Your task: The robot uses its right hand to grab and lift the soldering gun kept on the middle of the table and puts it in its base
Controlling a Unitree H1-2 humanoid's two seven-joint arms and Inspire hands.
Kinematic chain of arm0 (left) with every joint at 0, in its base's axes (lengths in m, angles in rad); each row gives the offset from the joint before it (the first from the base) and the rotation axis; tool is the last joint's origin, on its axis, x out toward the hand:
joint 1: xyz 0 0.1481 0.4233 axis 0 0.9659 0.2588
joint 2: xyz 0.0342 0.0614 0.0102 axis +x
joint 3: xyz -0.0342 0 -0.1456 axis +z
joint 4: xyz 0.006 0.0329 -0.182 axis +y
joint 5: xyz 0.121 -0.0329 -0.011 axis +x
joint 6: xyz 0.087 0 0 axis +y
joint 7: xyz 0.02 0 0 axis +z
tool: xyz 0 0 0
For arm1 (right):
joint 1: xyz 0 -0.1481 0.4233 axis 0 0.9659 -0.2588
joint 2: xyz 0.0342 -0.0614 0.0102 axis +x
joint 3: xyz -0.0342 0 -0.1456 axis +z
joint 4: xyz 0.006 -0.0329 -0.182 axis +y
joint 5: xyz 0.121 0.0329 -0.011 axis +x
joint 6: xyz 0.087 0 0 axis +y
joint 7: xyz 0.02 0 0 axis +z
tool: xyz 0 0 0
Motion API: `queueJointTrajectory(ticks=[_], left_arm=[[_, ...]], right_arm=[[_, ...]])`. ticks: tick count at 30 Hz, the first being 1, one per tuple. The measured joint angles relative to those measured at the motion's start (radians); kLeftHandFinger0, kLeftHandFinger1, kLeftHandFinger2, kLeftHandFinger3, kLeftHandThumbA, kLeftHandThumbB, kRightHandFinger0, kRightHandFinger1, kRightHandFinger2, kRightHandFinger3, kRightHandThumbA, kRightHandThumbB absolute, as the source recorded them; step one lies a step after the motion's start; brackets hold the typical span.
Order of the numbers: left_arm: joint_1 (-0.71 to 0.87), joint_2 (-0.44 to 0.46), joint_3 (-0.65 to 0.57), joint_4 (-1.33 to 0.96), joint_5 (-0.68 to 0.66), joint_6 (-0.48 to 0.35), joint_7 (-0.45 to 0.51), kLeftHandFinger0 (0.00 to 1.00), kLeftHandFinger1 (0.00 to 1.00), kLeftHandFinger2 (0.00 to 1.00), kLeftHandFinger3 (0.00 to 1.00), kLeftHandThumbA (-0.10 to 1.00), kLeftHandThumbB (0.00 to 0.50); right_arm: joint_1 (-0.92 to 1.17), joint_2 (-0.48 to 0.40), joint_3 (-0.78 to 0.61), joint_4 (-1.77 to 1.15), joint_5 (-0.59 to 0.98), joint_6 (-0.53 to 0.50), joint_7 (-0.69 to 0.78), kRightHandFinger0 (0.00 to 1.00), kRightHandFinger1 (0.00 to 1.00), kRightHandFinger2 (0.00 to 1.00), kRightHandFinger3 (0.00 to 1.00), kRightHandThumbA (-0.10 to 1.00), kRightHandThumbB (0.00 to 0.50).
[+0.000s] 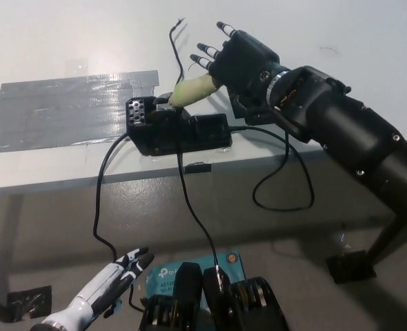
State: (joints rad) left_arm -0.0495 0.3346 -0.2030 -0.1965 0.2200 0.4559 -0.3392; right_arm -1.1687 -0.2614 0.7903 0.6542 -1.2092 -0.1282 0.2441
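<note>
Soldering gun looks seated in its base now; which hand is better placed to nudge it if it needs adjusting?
Right. The right hand is open just above the soldering gun where it sits in the base. The left hand hangs low, below the table edge.

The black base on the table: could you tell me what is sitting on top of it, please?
The soldering gun rests in the black base, yellowish handle slanting up toward the open right hand. Its tip is hidden inside the holder. The left hand hangs low.
</note>
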Motion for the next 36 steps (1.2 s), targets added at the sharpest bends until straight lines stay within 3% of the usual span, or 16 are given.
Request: queueJointTrajectory(ticks=[6, 13, 26, 36], left_arm=[[0.0, 0.0, 0.0, 0.001, 0.0, 0.0, 0.0, 1.0, 0.99, 0.97, 1.0, 1.0, 0.183], [0.002, 0.0, 0.001, 0.001, -0.001, 0.0, 0.0, 1.0, 0.97, 0.96, 1.0, 1.0, 0.214], [0.035, 0.017, 0.023, 0.001, -0.008, -0.002, 0.0, 0.95, 0.94, 0.95, 1.0, 1.0, 0.193], [0.112, 0.041, 0.062, 0.002, -0.016, -0.005, 0.001, 0.93, 0.94, 0.96, 1.0, 1.0, 0.17]], right_arm=[[0.017, 0.003, -0.032, -0.081, 0.015, 0.05, 0.124, 1.0, 1.0, 1.0, 1.0, 0.63, 0.5], [0.044, 0.0, -0.066, -0.202, 0.036, 0.112, 0.261, 1.0, 1.0, 1.0, 1.0, 0.64, 0.5], [0.144, -0.037, -0.187, -0.6, 0.171, 0.222, 0.541, 1.0, 1.0, 1.0, 1.0, 0.52, 0.5], [0.164, -0.217, -0.39, -0.847, 0.321, 0.306, 0.737, 1.0, 1.0, 1.0, 1.0, 0.5, 0.5]])
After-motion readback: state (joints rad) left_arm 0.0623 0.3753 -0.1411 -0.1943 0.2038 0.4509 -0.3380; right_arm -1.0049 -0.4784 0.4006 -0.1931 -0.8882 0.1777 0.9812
